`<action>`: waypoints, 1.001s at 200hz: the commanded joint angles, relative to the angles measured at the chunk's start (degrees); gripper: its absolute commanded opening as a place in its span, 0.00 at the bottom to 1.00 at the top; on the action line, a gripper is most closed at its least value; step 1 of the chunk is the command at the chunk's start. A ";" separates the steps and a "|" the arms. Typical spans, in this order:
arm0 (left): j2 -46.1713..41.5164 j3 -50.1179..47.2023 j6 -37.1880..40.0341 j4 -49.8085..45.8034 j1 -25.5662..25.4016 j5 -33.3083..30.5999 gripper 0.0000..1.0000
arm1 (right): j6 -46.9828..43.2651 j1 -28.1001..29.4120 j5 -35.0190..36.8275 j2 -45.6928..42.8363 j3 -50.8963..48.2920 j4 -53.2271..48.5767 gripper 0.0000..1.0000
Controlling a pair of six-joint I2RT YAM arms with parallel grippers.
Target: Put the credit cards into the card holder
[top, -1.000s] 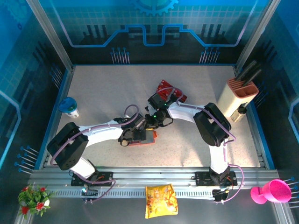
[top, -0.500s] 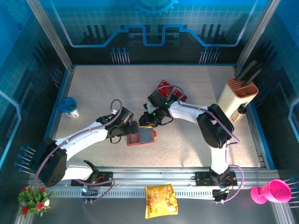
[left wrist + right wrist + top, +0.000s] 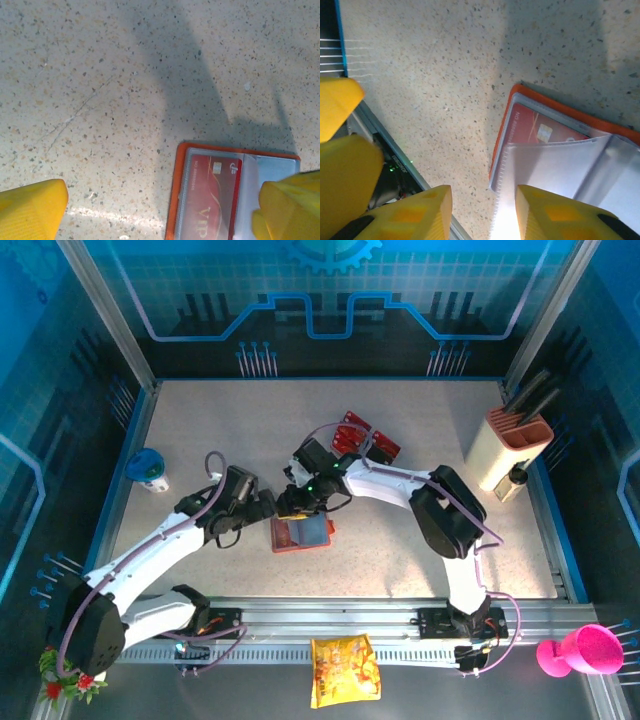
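Top view: the holder [image 3: 318,532] lies open on the surface [image 3: 200,430] just below frame centre, a red card [image 3: 289,534] in its left half. The left pincer [image 3: 264,508] sits at its upper left and the right pincer [image 3: 292,502] just above it. More cards [image 3: 365,437] lie up and right, well apart.

Left wrist: the left pincer [image 3: 160,200] is spread wide — nothing in it. The holder [image 3: 280,167] is at lower right, card [image 3: 212,195] tucked inside.

Right wrist: the right pincer [image 3: 482,212] is part open, gripping nothing — the holder [image 3: 560,145] lies at right.
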 commanded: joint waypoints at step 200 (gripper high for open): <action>5.80 2.37 1.32 2.37 0.43 3.66 0.99 | -9.89 -8.18 19.25 -12.10 -10.48 -14.63 0.40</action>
